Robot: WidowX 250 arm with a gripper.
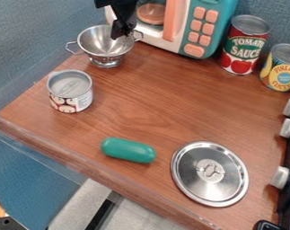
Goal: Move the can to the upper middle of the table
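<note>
Gripper (123,33) at 11 o'clock, over or just beside the steel colander (105,44); can't tell if open or closed. Mushroom-label can (71,91) upright at 10, apart from it, likely the target. Tomato-label can (245,45) at 1:30, pineapple-label can (282,67) at 2. Reads as pre-grasp. Next: clear colander rim, line up over can at 10, grip, lift, set down toward 12.

The colander (93,42) stands behind the leftmost can (71,96).
</note>
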